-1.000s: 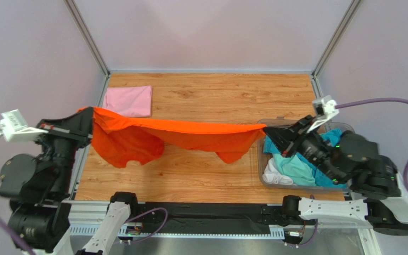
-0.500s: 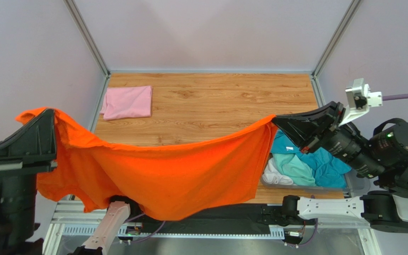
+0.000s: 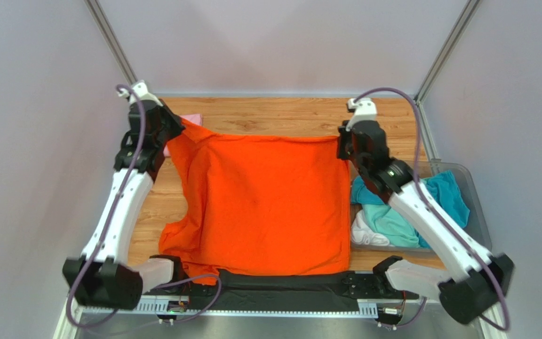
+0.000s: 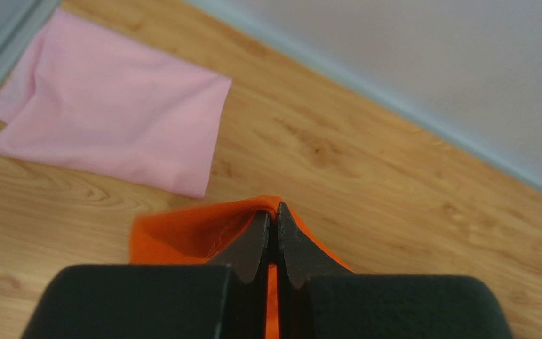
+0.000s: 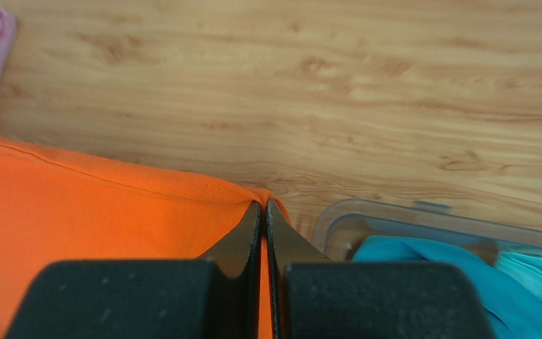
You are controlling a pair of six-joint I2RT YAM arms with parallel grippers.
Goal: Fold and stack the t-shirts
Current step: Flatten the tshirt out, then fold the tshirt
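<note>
From above, the orange shirt (image 3: 267,205) hangs spread out in the air over the table (image 3: 274,116), its near hem hanging over the table's front edge. The left gripper (image 3: 170,134) pinches the shirt's far left corner and the right gripper (image 3: 342,145) its far right corner, both high above the table. Just beyond the far left corner a sliver of the pink shirt (image 3: 190,118) shows. Right of the orange shirt stands the bin (image 3: 476,212), holding a teal shirt (image 3: 450,198), a mint shirt (image 3: 394,222) and a white shirt (image 3: 366,232).

In the left wrist view, the left gripper (image 4: 274,212) has its jaws pressed together on a bunched corner of the orange shirt (image 4: 175,236). The pink shirt (image 4: 111,131) lies folded beyond that corner, close but apart from it.

In the right wrist view, the right gripper (image 5: 264,206) is clamped tight on the orange shirt (image 5: 90,219) at its hemmed corner. The bin (image 5: 366,215) sits just right of that corner, the teal shirt (image 5: 408,261) inside it.
</note>
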